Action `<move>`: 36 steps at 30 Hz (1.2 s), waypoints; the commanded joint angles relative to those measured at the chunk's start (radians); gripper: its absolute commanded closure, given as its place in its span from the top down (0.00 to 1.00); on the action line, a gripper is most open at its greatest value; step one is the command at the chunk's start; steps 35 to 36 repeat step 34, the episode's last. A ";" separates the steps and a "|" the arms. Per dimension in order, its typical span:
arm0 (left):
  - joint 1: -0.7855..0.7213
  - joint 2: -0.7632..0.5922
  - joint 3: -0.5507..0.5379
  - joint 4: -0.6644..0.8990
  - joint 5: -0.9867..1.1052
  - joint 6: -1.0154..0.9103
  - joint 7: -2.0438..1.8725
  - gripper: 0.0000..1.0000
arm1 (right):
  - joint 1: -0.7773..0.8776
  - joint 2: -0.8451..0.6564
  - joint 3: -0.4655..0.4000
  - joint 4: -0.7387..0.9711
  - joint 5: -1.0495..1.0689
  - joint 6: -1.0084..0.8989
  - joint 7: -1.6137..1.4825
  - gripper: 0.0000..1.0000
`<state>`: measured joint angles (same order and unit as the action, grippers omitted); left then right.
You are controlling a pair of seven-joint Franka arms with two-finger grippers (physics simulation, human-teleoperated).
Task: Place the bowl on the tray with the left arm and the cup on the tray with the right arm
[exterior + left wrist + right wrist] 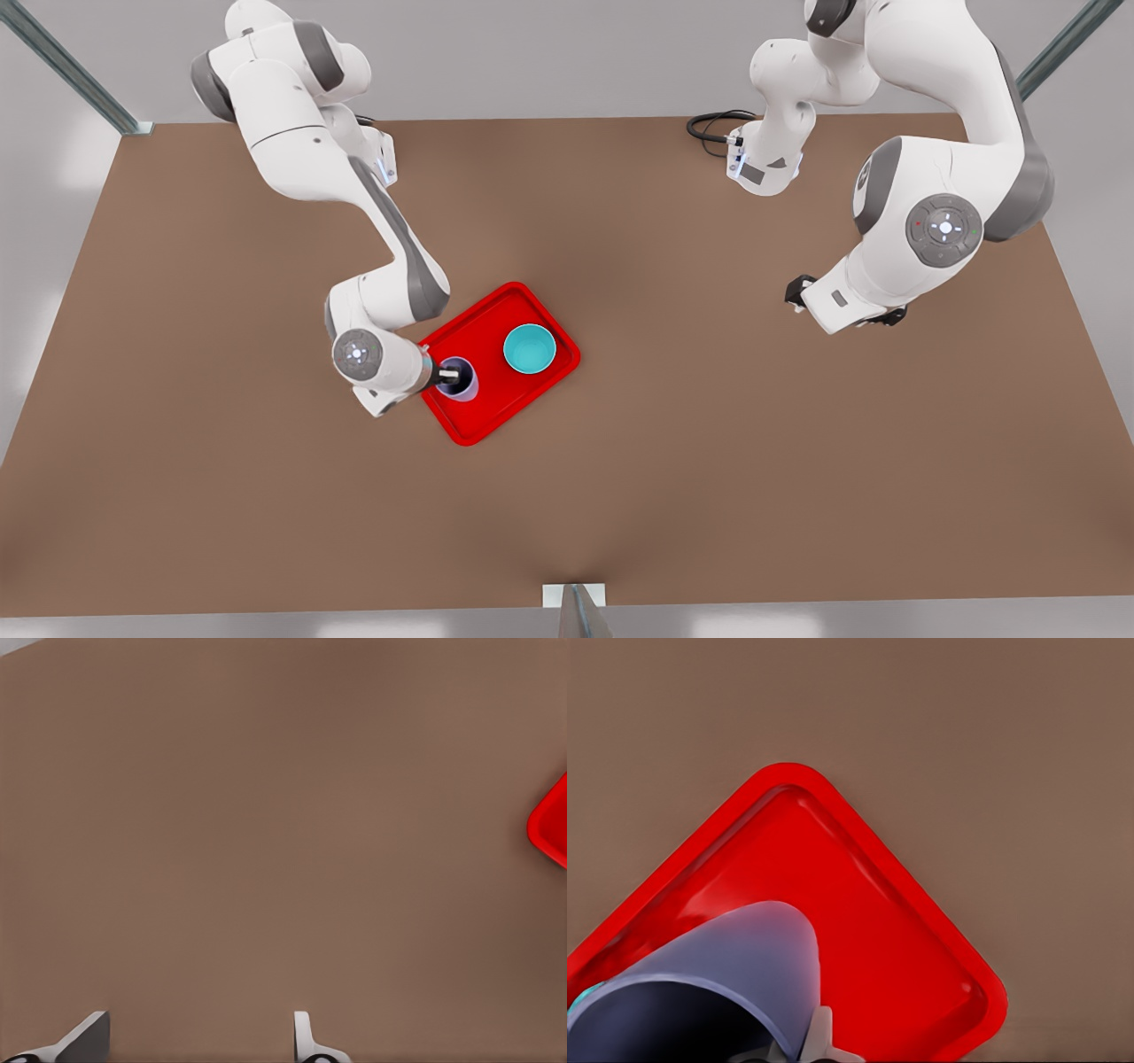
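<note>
red tray (523, 306) is my landmark here. going left to right in the front view: my right gripper (449, 377) is at the tray's near-left corner, pinching the rim of the lavender cup (464, 383), one finger inside, one outside. the cup is over the tray floor, but i can't tell if it's touching down or just above it. the right wrist view shows the same cup (735, 974) against the red. the teal bowl (530, 348) sits upright on the tray beside the cup, so i'd say that half is done. what's left is letting the cup go and backing off. my left gripper (190, 1041) waits well off to the tray's right, fingers spread over bare table, holding nothing. surface is a plain brown table (709, 443), with grey floor and metal frame posts (66, 66) around it.
</note>
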<state>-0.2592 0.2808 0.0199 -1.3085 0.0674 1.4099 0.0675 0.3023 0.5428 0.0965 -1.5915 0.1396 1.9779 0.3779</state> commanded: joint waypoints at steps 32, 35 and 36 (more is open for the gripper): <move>0.000 0.006 -0.002 0.003 0.002 -0.009 -0.002 1.00 | -0.220 -0.287 -0.198 0.226 -0.051 -0.536 -0.327 1.00; 0.000 0.006 0.000 0.003 0.002 -0.011 -0.002 1.00 | -0.216 -0.311 -0.198 0.211 -0.054 -0.541 -0.327 1.00; 0.000 0.006 0.000 0.003 0.002 -0.011 -0.002 1.00 | -0.216 -0.311 -0.198 0.211 -0.054 -0.541 -0.327 1.00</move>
